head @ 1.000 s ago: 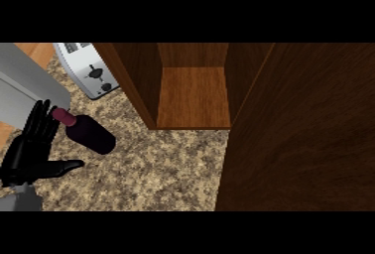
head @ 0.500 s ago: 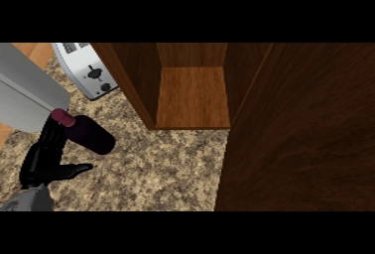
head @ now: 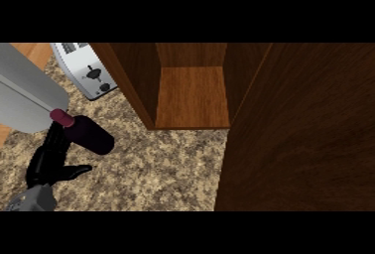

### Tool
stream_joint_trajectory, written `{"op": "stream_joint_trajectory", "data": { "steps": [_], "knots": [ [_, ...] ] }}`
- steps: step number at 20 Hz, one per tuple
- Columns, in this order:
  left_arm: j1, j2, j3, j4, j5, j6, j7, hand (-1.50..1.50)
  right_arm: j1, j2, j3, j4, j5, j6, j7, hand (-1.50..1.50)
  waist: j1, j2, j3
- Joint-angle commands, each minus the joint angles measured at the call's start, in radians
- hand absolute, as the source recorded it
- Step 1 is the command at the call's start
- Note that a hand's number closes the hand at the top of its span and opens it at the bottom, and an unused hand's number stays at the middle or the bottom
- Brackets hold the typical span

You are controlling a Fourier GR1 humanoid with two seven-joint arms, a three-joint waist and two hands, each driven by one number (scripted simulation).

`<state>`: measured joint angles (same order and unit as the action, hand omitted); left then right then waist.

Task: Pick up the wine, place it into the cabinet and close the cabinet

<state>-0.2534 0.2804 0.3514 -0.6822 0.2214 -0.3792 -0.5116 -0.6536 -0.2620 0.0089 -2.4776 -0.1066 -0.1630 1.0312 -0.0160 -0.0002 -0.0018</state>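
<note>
Stood on the speckled counter (head: 147,168) left of the open cabinet (head: 192,96), dark wine bottle (head: 86,133), with left hand (head: 50,161) alongside, fingers straight, thumb spread, nothing clasped

The counter (head: 147,173) fills the lower left of the frame. The toaster (head: 88,74) is set on it at the upper left, just left of the cabinet (head: 132,84). The cabinet is placed at the upper centre, with its shelf (head: 192,96) seen inside, and its door (head: 300,129) takes up the right of the frame. The wine (head: 86,133) is found at centre left, below the toaster and left of the cabinet. The left hand (head: 50,158) is located at the lower left, touching the wine's left side. A tall grey object is seen at the far left edge, beside the toaster.
</note>
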Motion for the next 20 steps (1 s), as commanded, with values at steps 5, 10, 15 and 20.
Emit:
{"op": "stream_joint_trajectory", "data": {
  "steps": [5, 10, 15, 20],
  "knots": [
    [-0.1, -0.014, -0.015, 0.216, -0.053, -0.006, -0.14, -1.5, -0.049, -0.017, -0.033, -0.081, -0.071, -0.041, 0.137, -1.5, -0.005, 0.001, -0.001],
    [-0.136, 0.015, -0.007, 0.304, -0.06, -0.051, -0.204, -1.5, 0.022, -0.012, -0.051, -0.123, -0.112, -0.016, 0.099, -1.5, -0.007, 0.002, 0.0],
    [-0.199, -0.006, -0.001, 0.391, -0.074, 0.006, -0.237, -1.5, 0.008, -0.012, -0.035, -0.086, -0.103, -0.019, 0.091, -1.5, -0.008, 0.004, -0.001],
    [-0.224, 0.011, -0.007, 0.385, -0.059, -0.119, -0.241, 1.5, 0.052, 0.012, 0.012, -0.095, -0.053, -0.025, 0.057, -1.5, -0.004, 0.002, 0.0]
  ]
}}
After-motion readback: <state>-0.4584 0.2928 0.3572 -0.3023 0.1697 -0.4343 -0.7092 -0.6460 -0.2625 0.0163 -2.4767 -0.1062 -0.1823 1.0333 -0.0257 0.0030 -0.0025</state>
